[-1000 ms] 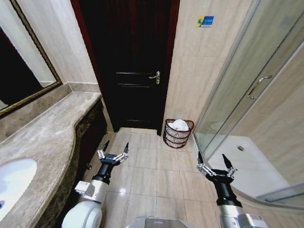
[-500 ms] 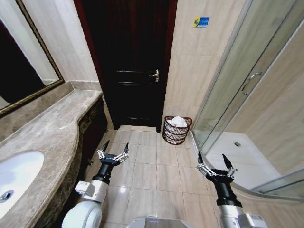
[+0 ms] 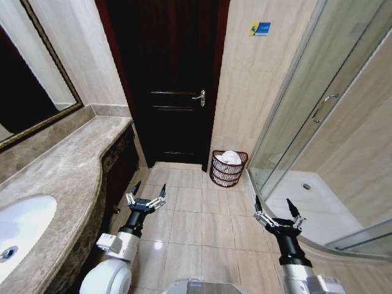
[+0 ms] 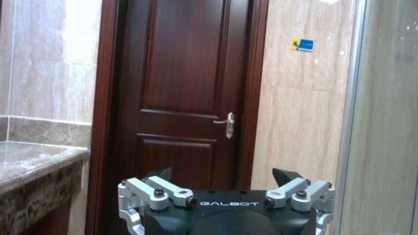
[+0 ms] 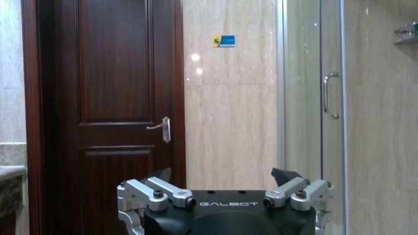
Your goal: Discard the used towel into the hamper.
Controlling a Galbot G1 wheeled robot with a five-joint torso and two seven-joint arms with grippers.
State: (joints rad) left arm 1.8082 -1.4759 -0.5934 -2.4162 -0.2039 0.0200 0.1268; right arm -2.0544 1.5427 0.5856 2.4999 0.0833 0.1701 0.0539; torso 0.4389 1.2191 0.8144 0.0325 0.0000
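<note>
Two arms reached forward low over the beige tiled floor point(image 3: 202, 226), one on each side. The left claw point(image 3: 146, 197) hung with its fingers spread apart and nothing between them, just beside the dark front of the vanity. The right claw point(image 3: 279, 215) was likewise splayed open and empty, close to the curved white threshold of the shower point(image 3: 318, 245). Both wrist views showed the same thing: the left claw point(image 4: 225, 177) and the right claw point(image 5: 222, 176) each had two pairs of silver fingers standing wide with empty air between their dark tips.

To the robot's left ran one mottled grey-brown marble counter point(image 3: 67, 177), carrying one white oval basin point(image 3: 21, 226) at its near end. Above it hung one dark-framed wall mirror point(image 3: 30, 86).

Farther on, well apart from both claws, stood the single hamper, a small round dark red-brown wire basket point(image 3: 227, 168) tapering to its base. It sat on the floor against the beige wall, between the door frame and the glass shower screen point(image 3: 306, 104). One crumpled white towel point(image 3: 229, 157) lay inside it, heaped up to the rim.

At the far end stood one dark brown panelled wooden door point(image 3: 168, 79) with one silver lever handle point(image 3: 199, 97). One small blue and yellow sticker point(image 3: 260, 29) was stuck high on the wall beside it.
</note>
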